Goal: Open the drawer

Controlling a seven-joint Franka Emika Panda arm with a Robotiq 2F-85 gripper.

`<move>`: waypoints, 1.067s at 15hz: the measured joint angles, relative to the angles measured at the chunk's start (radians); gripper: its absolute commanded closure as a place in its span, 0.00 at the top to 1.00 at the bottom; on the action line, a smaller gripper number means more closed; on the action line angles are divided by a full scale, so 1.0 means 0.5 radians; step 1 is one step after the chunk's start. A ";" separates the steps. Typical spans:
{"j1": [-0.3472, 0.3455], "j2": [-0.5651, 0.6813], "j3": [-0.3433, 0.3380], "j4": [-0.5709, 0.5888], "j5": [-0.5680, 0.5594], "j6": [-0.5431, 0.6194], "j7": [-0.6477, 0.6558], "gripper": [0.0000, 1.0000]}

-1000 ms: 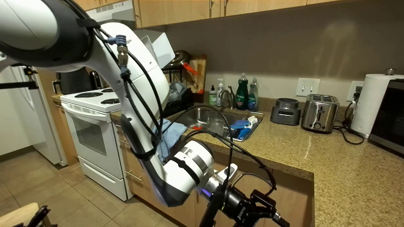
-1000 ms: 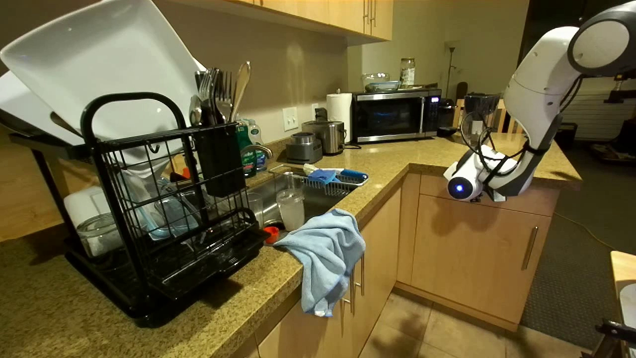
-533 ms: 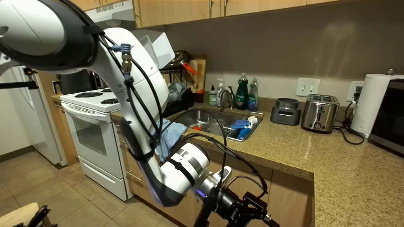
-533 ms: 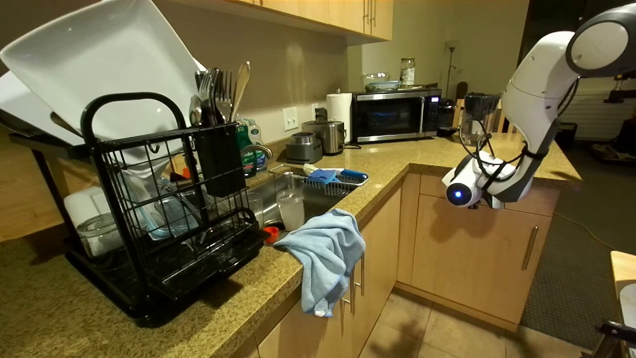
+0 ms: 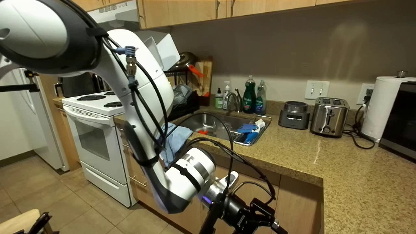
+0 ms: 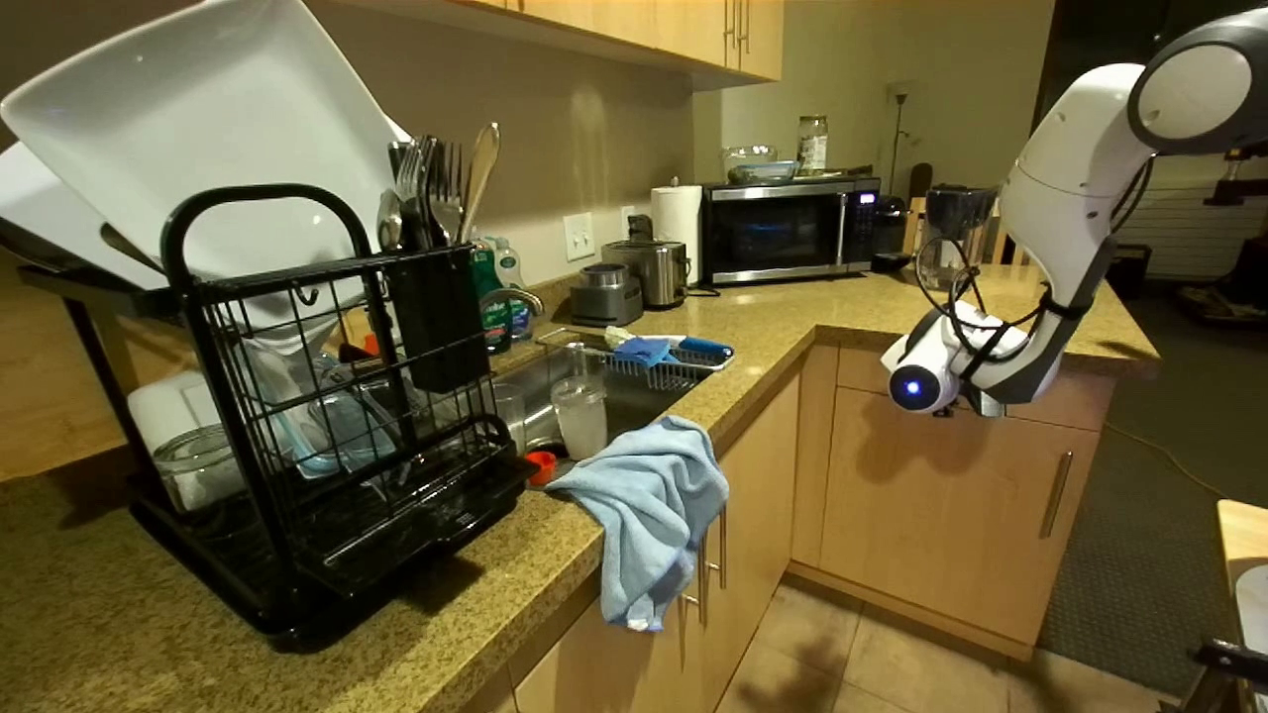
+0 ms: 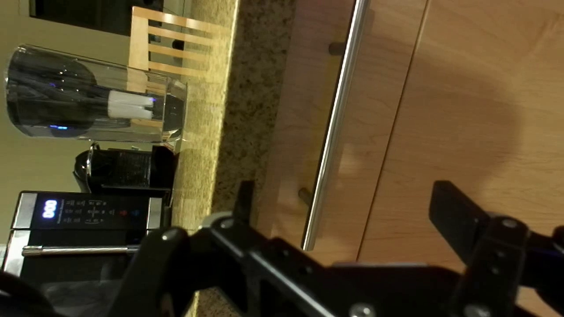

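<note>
Step (judged): pre-grasp at bar handle (image 7: pixel 335 116) | Drawer (image 7: pixel 370 110): directly behind bar handle, looks unopened | Gripper (image 7: pixel 343 198): fingers (image 7: pixel 456 218) spread wide, holding nothing, flanking bar handle in wrist view, apparently short of it | Next (judged): slight roll to square with slanted bar handle, advance around it, clamp, pull straight back
</note>
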 measured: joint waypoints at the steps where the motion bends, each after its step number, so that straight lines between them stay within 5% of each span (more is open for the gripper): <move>1: 0.000 0.009 0.005 0.002 0.000 -0.009 0.000 1.00; 16: -0.008 0.644 0.041 0.628 0.006 -0.605 0.096 1.00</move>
